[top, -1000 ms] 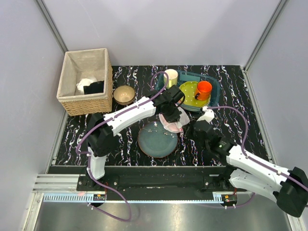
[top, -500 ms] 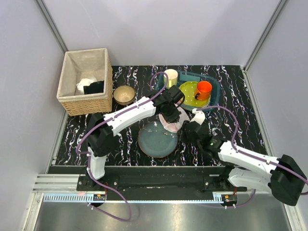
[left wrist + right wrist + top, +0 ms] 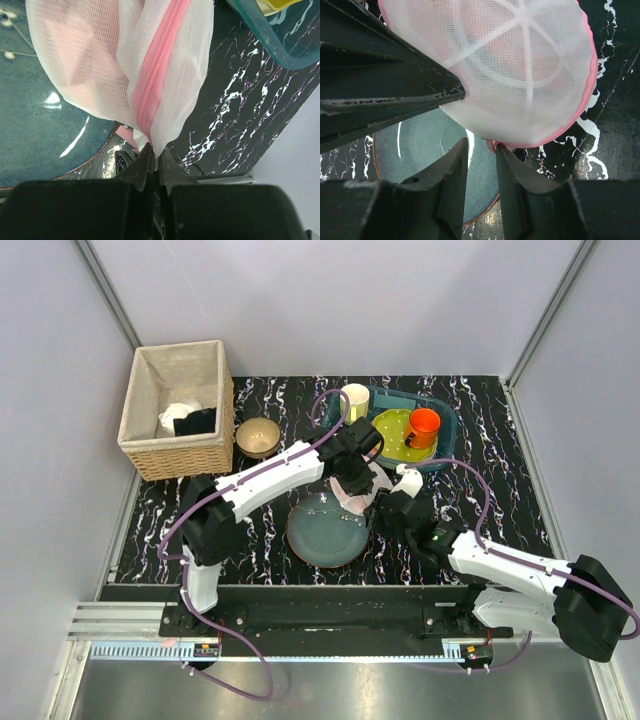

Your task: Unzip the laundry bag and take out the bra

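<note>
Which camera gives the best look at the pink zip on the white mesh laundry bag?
The left wrist view: the pink zip runs down the round white mesh bag, close up. The right wrist view shows only pink edge trim; the top view shows just a small patch of bag.

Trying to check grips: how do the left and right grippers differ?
The left gripper is pinched shut on the laundry bag, beside its pink zip; the right gripper stands open, gripping nothing. The left meets the zip seam; the right's tips sit at the bag's pink-trimmed edge. Both are near the blue-grey plate rim.
</note>
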You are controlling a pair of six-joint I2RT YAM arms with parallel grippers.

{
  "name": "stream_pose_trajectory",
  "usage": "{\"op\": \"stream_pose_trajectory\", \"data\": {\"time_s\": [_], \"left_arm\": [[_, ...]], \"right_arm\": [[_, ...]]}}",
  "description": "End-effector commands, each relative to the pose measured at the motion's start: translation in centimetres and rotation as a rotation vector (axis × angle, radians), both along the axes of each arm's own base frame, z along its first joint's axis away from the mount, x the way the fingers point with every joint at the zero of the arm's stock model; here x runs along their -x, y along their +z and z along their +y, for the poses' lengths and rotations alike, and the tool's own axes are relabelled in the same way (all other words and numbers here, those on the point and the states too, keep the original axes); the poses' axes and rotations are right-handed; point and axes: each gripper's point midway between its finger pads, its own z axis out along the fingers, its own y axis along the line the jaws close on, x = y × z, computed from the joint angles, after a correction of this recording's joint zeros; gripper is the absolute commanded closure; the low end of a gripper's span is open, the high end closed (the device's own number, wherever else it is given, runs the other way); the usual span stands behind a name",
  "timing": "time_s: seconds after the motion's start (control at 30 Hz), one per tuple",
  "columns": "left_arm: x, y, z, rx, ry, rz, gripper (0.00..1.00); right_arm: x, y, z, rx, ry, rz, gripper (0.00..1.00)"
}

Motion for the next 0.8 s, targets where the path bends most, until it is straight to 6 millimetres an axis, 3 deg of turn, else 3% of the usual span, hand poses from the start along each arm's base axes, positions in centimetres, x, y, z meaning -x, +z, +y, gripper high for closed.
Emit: {"op": "stream_pose_trajectory", "data": {"time_s": [0.0,0.37,0.77], "left_arm": [[0.5,1.8,0.9,0.003,0.011,-0.014,1.00],[0.4,1.5,1.0,-0.005,0.010,-0.012,1.00],[0.4,1.4,1.1,-0.007,0.010,-0.010,1.00]], "right_arm": [[-1.3,2.8,1.1,-0.086,-0.030,-0.083,0.65],[-1.3,2.4,-0.4,-0.076,-0.093,-0.091,0.69],[-1.2,2.2,-0.5,-0.084,-0.103,-0.085,0.76]]}}
